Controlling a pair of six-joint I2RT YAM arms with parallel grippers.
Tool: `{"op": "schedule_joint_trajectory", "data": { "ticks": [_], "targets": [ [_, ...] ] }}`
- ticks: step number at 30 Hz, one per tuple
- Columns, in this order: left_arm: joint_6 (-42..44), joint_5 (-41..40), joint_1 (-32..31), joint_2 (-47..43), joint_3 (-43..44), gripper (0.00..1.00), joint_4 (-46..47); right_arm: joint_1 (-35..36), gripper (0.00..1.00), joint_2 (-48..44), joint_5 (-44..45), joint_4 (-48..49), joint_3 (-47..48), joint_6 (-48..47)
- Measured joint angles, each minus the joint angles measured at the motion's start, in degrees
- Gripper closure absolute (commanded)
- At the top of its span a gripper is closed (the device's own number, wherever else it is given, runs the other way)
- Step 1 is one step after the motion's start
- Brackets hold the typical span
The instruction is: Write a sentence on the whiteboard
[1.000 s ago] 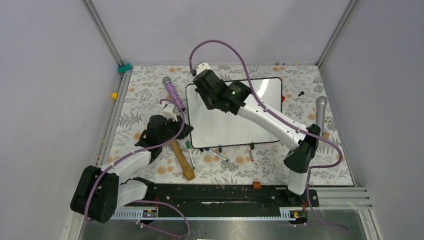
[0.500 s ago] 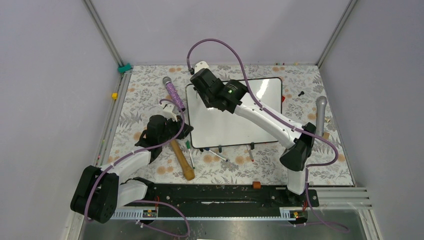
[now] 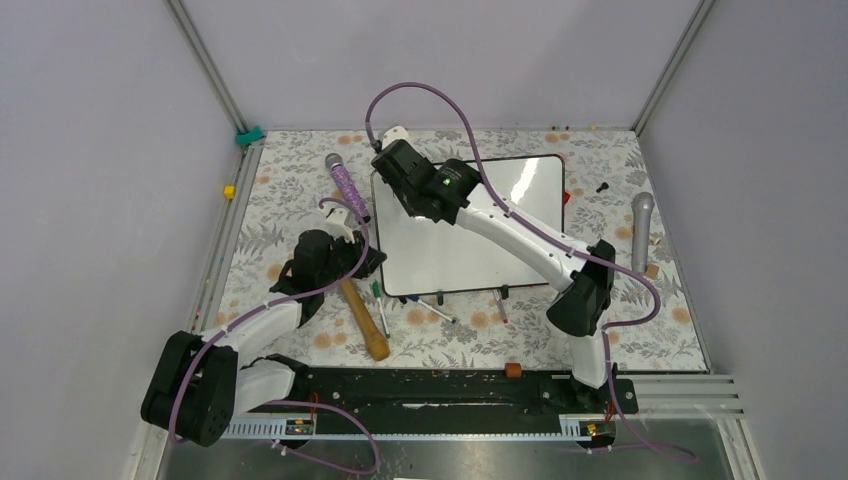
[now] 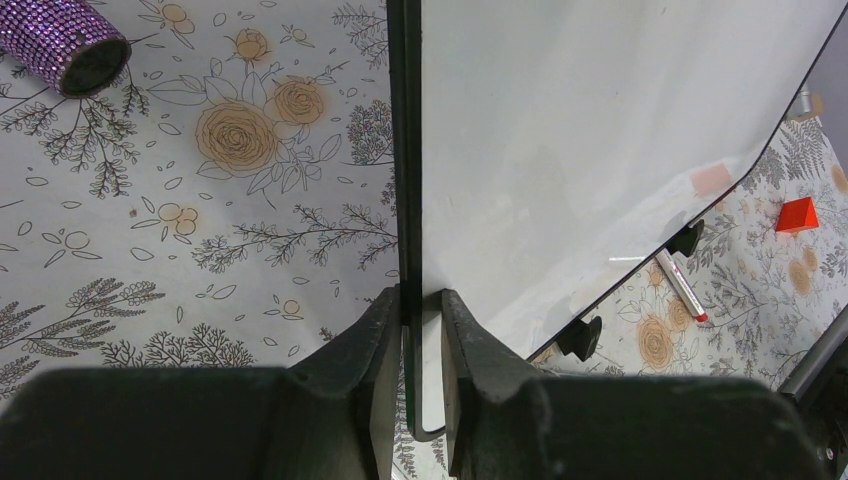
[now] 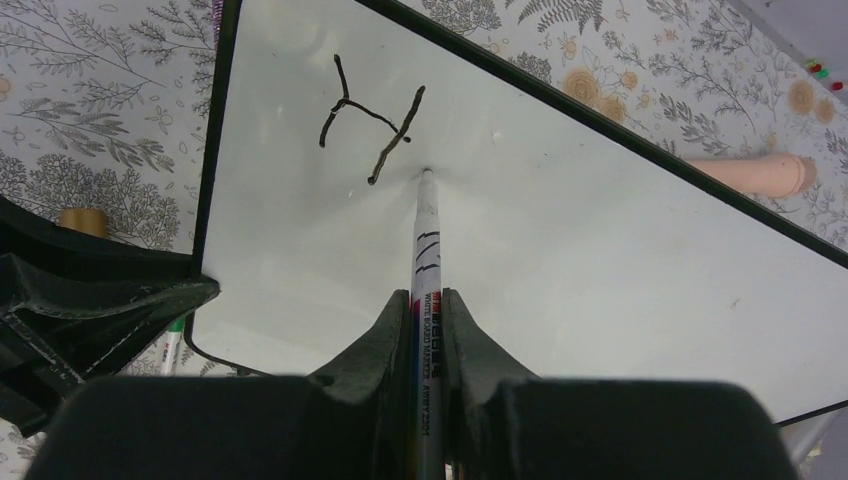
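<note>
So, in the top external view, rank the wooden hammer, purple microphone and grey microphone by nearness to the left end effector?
1. Wooden hammer, just beside the left end effector.
2. Purple microphone, farther back.
3. Grey microphone, far right.

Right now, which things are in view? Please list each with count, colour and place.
whiteboard: one, white, black frame, table middle.
marker: one, white, tip on board.
letter H: one, dark, on board beside marker tip.
loose markers: about three, pale, along board's near edge.
hammer: one, wooden handle, near-left of board.
purple microphone: one, left of board.
grey microphone: one, right of board.
blocks: three; red block right of board, orange block by arm bases, yellow block at left edge.
left fingers: black, shut on board frame.
right fingers: black, shut on marker.
</note>
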Motion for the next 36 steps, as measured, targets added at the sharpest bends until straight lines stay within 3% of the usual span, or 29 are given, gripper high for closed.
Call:
{"op": "schedule_joint_trajectory", "data": {
  "ticks": [36],
  "targets": [
    [0.3,0.0,0.0,0.0,0.0,0.86,0.0,0.0,1.00,0.6,1.0,-0.2,1.1,-1.7]
  ]
}}
